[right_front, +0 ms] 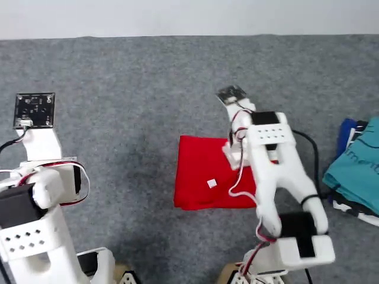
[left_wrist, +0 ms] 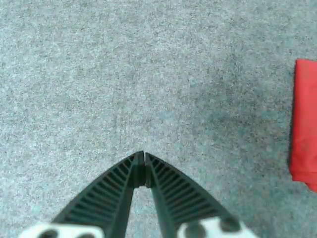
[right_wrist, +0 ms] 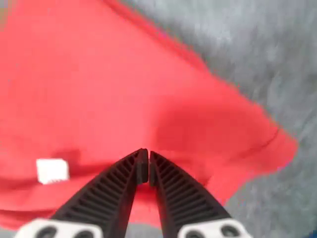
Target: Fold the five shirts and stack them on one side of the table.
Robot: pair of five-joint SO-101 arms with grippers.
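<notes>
1. At the centre of the work, a red cloth shirt (right_front: pixel 204 180), folded into a flat rectangle on the grey felt-like table cover (right_front: pixel 118 89). Judged a finished fold, left flat so it can be lifted or slid to the stack.
2. Directly over the red shirt, the right gripper (right_wrist: pixel 143 158), black ribbed jaws pressed together with no cloth seen between them. Probably placed there to smooth the fold or to set up a grasp at an edge. Cannot tell whether touching the fabric.
3. Well apart from the red shirt, over bare cover, the left gripper (left_wrist: pixel 144 158), jaws likewise pressed together and pinching nothing. Judged to be parked clear so as not to drag the fold.
4. On the red shirt's opposite side, near the table's edge, a loose heap of shirts (right_front: pixel 340 198) with a teal shirt (right_front: pixel 358 168) on top and blue, black and white cloth beneath. Likely kept aside to leave folding room; cannot tell whether folded.
5. Writing: a small white sewn tag (right_wrist: pixel 52 170) on the red shirt, close by the right gripper — too small to read. Dark lettering on the teal shirt, partly cut off and not legible.
</notes>
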